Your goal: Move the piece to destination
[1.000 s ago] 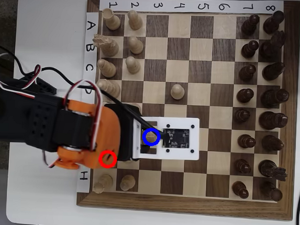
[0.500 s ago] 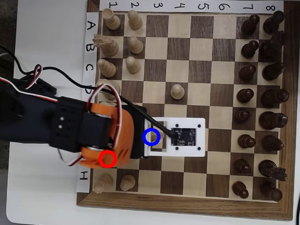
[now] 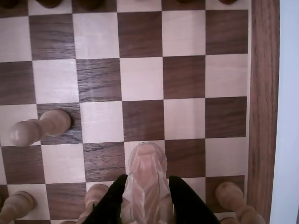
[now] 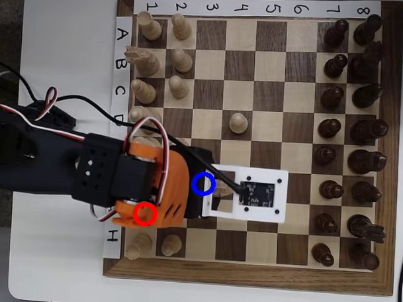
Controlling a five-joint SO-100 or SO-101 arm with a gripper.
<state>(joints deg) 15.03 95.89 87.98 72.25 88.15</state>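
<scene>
The piece (image 3: 146, 184), a pale cream knight, fills the bottom centre of the wrist view, held between the two black fingers (image 3: 188, 203) of the gripper (image 3: 147, 205), which close against its flanks at 9 and 3 o'clock. Its round base sits over a light square and appears raised off the chessboard (image 3: 264, 93). The overhead view shows only part of the piece: the orange and black arm (image 4: 88, 177) and the white camera mount (image 4: 249, 194) cover the rest.

That overhead view alone shows the destination (image 4: 203, 184), a blue ring that here falls at the edge of the arm's black wrist, and a red ring (image 4: 144, 213) at 8 o'clock from it, drawn over the orange housing.

In the wrist view a lone pale pawn (image 3: 39, 128) stands at 10 o'clock from the piece, on a dark square; more pale pawns crowd the bottom edge on either side of the fingers. The overhead view shows that lone pawn (image 4: 238, 122) well apart from its row, the other cream knight (image 4: 138, 55) at 11 o'clock, and the dark pieces (image 4: 351, 136) ranked along the right side.
</scene>
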